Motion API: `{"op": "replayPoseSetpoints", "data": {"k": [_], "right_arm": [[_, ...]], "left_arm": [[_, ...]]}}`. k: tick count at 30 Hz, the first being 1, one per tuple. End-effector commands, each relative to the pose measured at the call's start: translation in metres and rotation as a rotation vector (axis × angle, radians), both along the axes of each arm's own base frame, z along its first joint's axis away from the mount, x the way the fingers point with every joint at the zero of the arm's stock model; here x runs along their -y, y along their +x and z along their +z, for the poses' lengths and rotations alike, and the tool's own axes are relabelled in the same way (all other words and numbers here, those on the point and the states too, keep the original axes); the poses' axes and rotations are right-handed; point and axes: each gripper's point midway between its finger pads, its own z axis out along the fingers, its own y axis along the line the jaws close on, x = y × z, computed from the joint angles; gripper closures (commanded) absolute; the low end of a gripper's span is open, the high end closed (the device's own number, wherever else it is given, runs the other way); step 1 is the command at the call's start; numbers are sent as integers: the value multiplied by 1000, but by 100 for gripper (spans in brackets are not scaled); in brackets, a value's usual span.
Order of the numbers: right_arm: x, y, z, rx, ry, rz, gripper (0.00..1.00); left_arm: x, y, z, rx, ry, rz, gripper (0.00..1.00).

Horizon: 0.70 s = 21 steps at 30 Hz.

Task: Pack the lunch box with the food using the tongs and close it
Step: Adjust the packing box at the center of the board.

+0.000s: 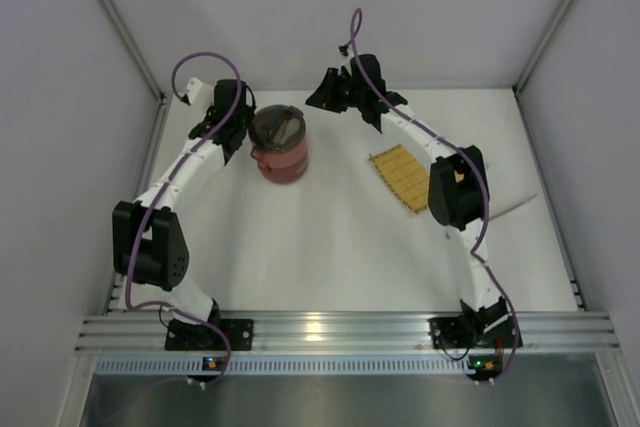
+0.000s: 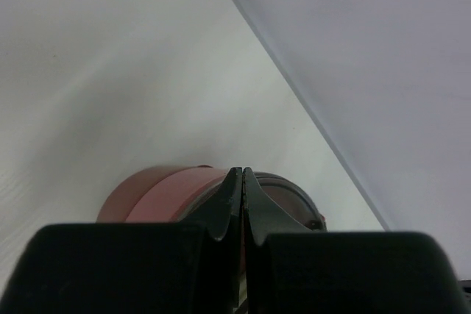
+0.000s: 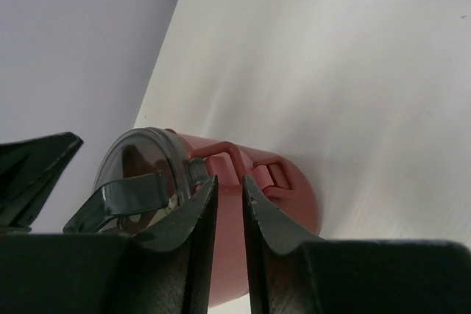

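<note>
The dark-red lunch box [image 1: 281,147] stands stacked at the back left of the table, with a dark see-through lid and a strap handle on top. My left gripper [image 1: 243,137] is shut and empty, and its tips [image 2: 241,170] sit right at the box's [image 2: 169,193] left side. My right gripper [image 1: 314,101] hovers to the right of and above the box [image 3: 291,196]. Its jaws [image 3: 229,179] stand a narrow gap apart with nothing between them, over the red side clasp. The thin silver tongs [image 1: 515,207] lie at the right, partly behind my right arm. Loose food is out of view.
A square yellow woven mat [image 1: 402,177] lies right of centre, its near corner under my right arm's elbow. White enclosure walls close in the table at the left, back and right. An aluminium rail [image 1: 340,332] runs along the near edge.
</note>
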Motion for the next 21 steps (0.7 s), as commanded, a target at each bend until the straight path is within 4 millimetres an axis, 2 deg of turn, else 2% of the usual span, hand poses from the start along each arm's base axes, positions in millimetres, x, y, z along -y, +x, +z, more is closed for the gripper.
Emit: {"op": "replayPoseSetpoints", "data": {"k": [1, 8, 13, 17, 21], "right_arm": [[-9, 11, 60, 158, 90, 20, 80], [-9, 17, 54, 162, 76, 9, 79], [-12, 22, 59, 183, 100, 12, 76], [-18, 27, 54, 180, 113, 23, 74], [-20, 25, 52, 166, 126, 36, 74]], "left_arm": [[6, -10, 2, 16, -18, -22, 99], [0, -35, 0, 4, -15, 6, 99], [1, -40, 0, 4, -12, -7, 99], [0, -41, 4, 9, 5, -13, 99], [3, -39, 14, 35, 5, -34, 99]]}}
